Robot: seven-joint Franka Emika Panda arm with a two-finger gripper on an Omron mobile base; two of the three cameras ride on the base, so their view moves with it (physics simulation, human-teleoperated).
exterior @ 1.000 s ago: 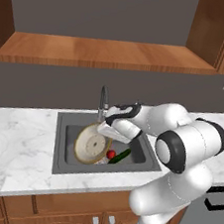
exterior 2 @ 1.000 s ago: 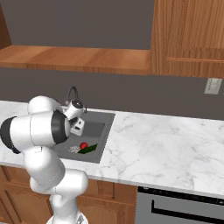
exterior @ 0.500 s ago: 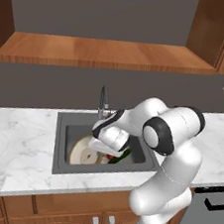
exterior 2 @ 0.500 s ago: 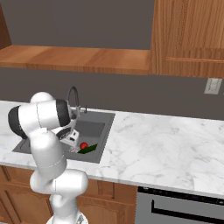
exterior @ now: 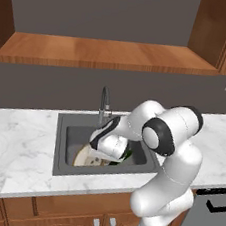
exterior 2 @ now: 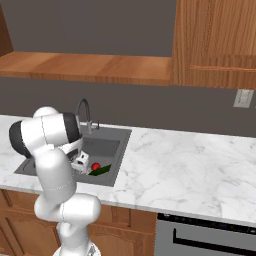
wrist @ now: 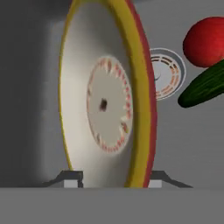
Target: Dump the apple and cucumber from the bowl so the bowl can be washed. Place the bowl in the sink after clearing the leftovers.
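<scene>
Both base views flank the sink (exterior: 72, 132) (shared ground); hand view seemingly inside it, close.

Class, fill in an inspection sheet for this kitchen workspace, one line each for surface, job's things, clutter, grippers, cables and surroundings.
Surface: white marble counter around a dark grey sink with a round drain.
Job's things: bowl in the sink, seen edge-on in the hand view; apple and cucumber lie beside it in the basin, out of the bowl.
Clutter: nothing seen.
Grippers: gripper low in the sink, a fingertip on each side of the bowl's rim; grip or release cannot be told.
Cables: nothing seen.
Surroundings: curved faucet, wooden shelf, wall cabinet, wall outlet.
</scene>
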